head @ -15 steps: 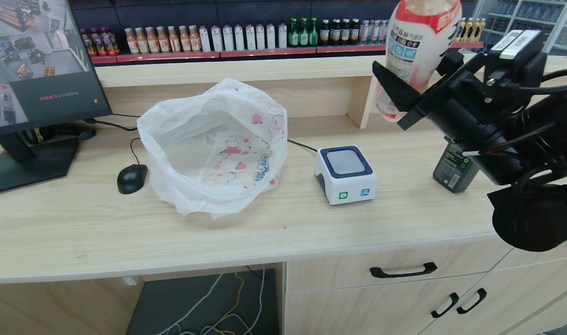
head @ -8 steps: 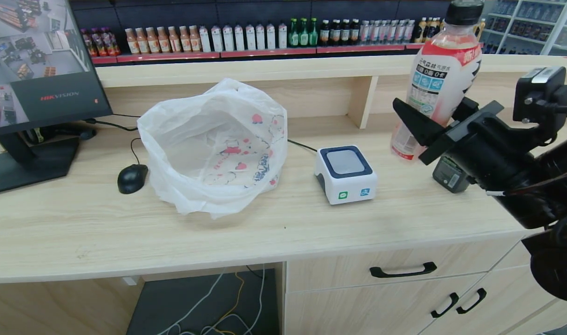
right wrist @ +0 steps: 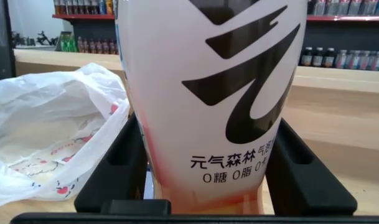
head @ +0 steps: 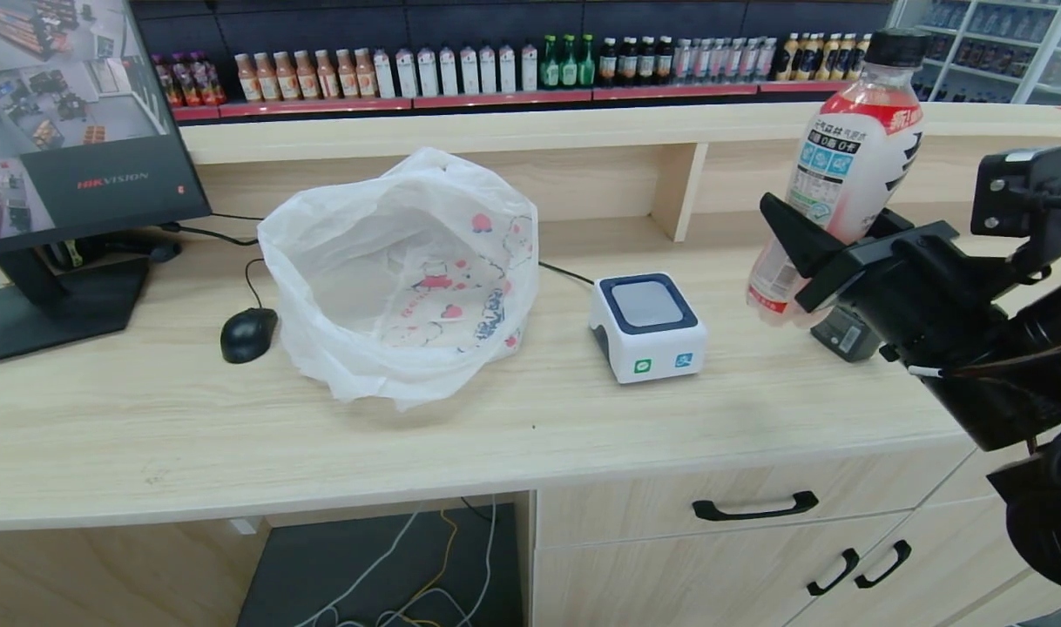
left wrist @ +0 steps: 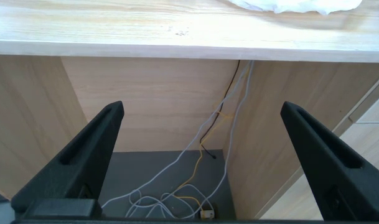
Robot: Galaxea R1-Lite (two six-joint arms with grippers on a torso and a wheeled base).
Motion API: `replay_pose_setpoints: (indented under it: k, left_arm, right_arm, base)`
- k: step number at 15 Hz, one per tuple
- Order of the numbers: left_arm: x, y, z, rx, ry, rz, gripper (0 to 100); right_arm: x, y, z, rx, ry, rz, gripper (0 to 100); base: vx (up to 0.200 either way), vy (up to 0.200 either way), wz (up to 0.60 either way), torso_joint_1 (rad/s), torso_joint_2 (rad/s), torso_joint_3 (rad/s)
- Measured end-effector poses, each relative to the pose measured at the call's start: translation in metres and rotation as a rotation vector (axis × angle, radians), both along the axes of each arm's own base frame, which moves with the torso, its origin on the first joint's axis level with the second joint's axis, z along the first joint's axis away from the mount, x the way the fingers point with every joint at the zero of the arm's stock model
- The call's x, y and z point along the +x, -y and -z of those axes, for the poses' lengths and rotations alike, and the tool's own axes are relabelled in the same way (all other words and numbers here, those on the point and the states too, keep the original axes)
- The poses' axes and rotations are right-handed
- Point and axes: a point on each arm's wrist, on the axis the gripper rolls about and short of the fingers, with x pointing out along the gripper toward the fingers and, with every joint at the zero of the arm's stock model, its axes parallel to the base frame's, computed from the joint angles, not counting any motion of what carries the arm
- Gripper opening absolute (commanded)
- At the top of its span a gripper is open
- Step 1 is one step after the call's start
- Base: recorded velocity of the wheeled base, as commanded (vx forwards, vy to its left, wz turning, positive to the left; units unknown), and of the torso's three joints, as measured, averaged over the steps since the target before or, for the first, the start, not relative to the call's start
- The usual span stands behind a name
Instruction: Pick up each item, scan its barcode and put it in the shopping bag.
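My right gripper [head: 831, 252] is shut on a drink bottle [head: 844, 165] with a white and pink label and a black cap, held tilted just above the counter to the right of the scanner. The bottle [right wrist: 208, 93] sits between the black fingers [right wrist: 121, 162] in the right wrist view. The white scanner [head: 645, 326] with a dark-framed window stands mid-counter. The white shopping bag [head: 404, 274] stands open to its left. My left gripper [left wrist: 201, 162] hangs open below the counter edge, facing loose cables under the counter.
A dark boxy item [head: 844, 333] lies on the counter behind the bottle. A black mouse [head: 248, 334] and a monitor [head: 69, 122] are on the left. A wooden divider [head: 674, 187] and raised ledge run along the back. Drawers [head: 754, 507] sit below.
My right arm has lowered and swung right with the bottle, from high at the top of the head view down toward the counter. The bottle is still tilted.
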Motion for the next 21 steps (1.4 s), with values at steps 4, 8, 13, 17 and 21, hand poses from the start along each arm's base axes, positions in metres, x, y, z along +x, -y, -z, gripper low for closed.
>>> replay_pose_setpoints:
  k: [4, 8, 13, 17, 21]
  left_arm:
    - [0.0, 0.0, 0.0, -0.003, 0.0, 0.0, 100]
    - [0.0, 0.0, 0.0, -0.003, 0.0, 0.0, 100]
    - [0.0, 0.0, 0.0, 0.0, 0.001, -0.001, 100]
    - [0.0, 0.0, 0.0, 0.0, 0.0, 0.0, 100]
    - [0.0, 0.0, 0.0, 0.0, 0.0, 0.0, 100]
  right_arm:
    - [0.001, -0.001, 0.003, 0.002, -0.014, -0.004, 0]
    - [0.005, -0.002, 0.003, 0.004, -0.011, -0.001, 0]
    - [0.006, -0.002, 0.003, 0.004, -0.011, -0.001, 0]
    - [0.003, -0.002, 0.003, 0.005, -0.012, -0.006, 0]
    - [-0.003, -0.011, 0.003, 0.002, -0.015, -0.044, 0]
  base:
    - [0.0, 0.2, 0.0, 0.006, 0.0, 0.002]
    - [0.0, 0.2, 0.0, 0.0, 0.0, 0.002]
    - [0.0, 0.08, 0.0, 0.0, 0.0, 0.002]
    - [0.0, 0.0, 0.0, 0.0, 0.0, 0.0]
    - [0.0, 0.0, 0.0, 0.0, 0.0, 0.0]
